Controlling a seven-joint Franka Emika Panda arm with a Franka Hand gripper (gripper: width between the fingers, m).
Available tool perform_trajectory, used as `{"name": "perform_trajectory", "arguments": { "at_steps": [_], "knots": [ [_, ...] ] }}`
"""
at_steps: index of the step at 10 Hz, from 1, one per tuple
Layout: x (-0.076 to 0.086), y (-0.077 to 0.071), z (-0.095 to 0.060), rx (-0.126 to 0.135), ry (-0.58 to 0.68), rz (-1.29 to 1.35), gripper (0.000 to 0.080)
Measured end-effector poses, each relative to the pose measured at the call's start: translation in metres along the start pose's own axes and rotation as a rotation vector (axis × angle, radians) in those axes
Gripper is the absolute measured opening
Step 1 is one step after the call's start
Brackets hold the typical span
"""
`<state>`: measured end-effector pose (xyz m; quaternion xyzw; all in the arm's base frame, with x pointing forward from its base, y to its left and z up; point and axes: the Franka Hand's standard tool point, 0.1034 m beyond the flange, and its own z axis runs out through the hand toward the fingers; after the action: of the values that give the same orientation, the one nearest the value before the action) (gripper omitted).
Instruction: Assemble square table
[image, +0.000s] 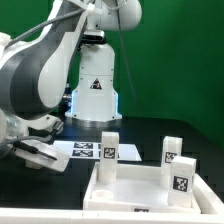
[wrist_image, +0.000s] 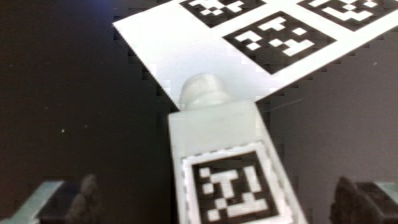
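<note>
Ext. view: tabletop (image: 130, 185) lies near the front edge, w/ 3 legs (image: 109, 145) standing on it, each tagged; one at ext. view's right is partly hidden behind another. Marker board (image: 85, 150) lies behind it, partly hidden. Gripper (image: 35, 150) hangs at ext. view's left, blurry. Wrist view alone shows a 4th leg (wrist_image: 228, 150) lying on the dark table (wrist_image: 80, 110) between the spread, empty fingers (wrist_image: 63, 195), tip overlapping the board.

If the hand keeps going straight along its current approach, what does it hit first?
Most likely the white leg lying between the open fingers. The marker board sits just beyond its tip. Depth is unclear, so this is only a likely first contact.
</note>
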<state>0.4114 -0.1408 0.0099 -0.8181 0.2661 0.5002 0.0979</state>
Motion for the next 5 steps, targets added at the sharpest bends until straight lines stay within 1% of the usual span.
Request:
{"name": "perform_trajectory", "arguments": {
  "at_steps": [1,2,3,4,5],
  "knots": [
    [0.000,0.000,0.000,0.001,0.000,0.001,0.0518],
    [0.002,0.000,-0.001,0.000,0.013,0.000,0.0518],
    [0.003,0.000,-0.003,0.001,0.030,-0.001,0.0384],
    [0.002,0.000,-0.005,0.003,0.028,-0.001,0.0284],
    [0.001,-0.001,-0.019,0.001,0.069,-0.026,0.0284]
  ]
}}
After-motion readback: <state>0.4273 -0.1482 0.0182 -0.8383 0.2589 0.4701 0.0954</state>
